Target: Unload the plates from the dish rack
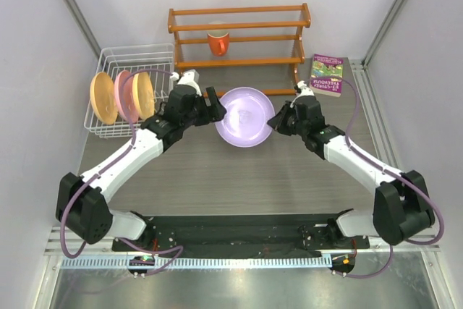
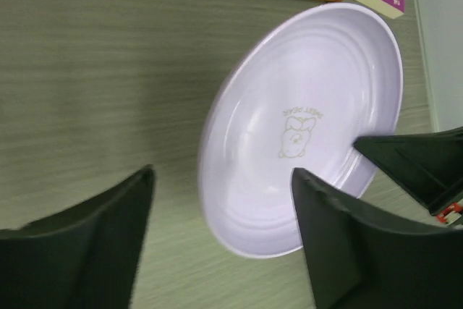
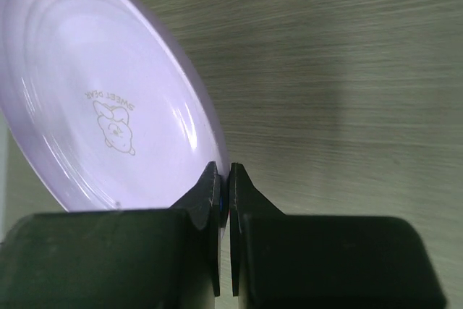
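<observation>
Noted lavender plate (image 1: 244, 117) out of the dish rack (image 1: 137, 48), held tilted over the counter (image 1: 239, 179) between the 2 sets of jaws. Faint bear print on its face.

Right jaws pressed together on the near rim, pinching only the thin edge. Left jaws spread wide, with the opposite rim in the gap or just past it. Cannot tell contact with either left finger from the wrist view. Weight judged to sit on the right pinch alone.

Counted 3 plates upright in the rack slots, behind and outboard of the left jaws and well apart from the right jaws: orange-tan plate (image 1: 103, 98), pink plate (image 1: 124, 95), second orange-tan plate (image 1: 143, 94).

Handling, as judgement only:
- Stiff, light and glossy, possibly plastic.
- Smooth rim and shallow lip, so prone to pivoting or sliding in a 1-point pinch.
- Best taken at the rim, jaws straddling the edge, 1 finger on the face and 1 on the underside, deep enough to reach the sloped wall.
- For racked plates, take the top of the rim, clear of the wires, and lift straight up along the slot.

Beyond both jaws: wooden shelf rack (image 1: 239, 30) with orange-red mug (image 1: 218, 43). Purple book (image 1: 327, 75) just beyond the right jaws.
</observation>
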`<action>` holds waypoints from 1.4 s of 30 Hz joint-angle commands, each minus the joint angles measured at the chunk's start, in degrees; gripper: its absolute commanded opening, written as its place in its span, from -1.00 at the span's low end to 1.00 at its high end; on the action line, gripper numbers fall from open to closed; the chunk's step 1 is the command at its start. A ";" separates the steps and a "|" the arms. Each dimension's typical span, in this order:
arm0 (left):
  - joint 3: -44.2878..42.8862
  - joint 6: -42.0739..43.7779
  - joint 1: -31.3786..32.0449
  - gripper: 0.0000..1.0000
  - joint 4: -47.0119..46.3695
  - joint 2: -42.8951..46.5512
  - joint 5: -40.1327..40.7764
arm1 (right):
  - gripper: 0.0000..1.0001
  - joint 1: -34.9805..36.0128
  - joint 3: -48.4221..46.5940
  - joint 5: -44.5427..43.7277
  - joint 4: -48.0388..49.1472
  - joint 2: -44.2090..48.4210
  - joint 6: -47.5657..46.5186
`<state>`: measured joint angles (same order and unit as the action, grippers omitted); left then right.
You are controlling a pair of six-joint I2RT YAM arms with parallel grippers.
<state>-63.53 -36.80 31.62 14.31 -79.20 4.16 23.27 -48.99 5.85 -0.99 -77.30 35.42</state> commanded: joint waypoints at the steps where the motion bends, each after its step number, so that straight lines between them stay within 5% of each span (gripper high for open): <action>1: 0.07 0.58 0.20 0.98 -4.11 2.47 1.99 | -0.97 -0.06 -2.25 -10.84 -8.57 6.98 -4.12; 4: 1.47 4.44 0.20 0.99 -4.11 3.34 3.82 | -0.98 -0.50 -3.91 -16.90 -17.70 9.35 -6.06; 10: 4.82 11.11 0.20 0.99 -2.18 8.62 21.92 | -0.98 -4.45 -3.23 -24.57 -32.22 11.38 -7.12; 16: 4.73 16.92 -0.33 0.99 -0.50 10.82 33.62 | -0.98 -9.64 2.14 -18.33 -30.39 11.21 -8.00; 24: 3.94 18.87 -8.57 0.99 0.28 10.82 34.25 | -0.97 -9.91 5.13 -10.86 -21.42 6.55 -4.31; 34: 3.41 23.61 -15.53 0.99 -4.27 5.55 38.90 | -0.53 -9.82 6.10 -12.43 -19.31 2.06 -2.81; 37: 2.27 24.66 -16.85 0.99 -5.77 2.74 41.27 | -0.31 -9.91 6.10 -14.37 -19.57 2.85 -2.72; 39: 1.13 24.76 -17.55 0.99 -6.57 0.46 42.59 | 0.00 -9.91 5.49 -16.38 -21.06 3.38 -2.98; 42: 0.33 26.07 -18.43 0.99 -9.37 -1.92 43.12 | 0.05 -9.82 4.00 -18.32 -23.52 4.69 -3.95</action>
<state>-59.96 -12.97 14.37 11.73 -78.94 43.38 13.37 -42.61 -8.34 -22.79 -75.55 31.99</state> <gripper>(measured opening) 0.994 0.508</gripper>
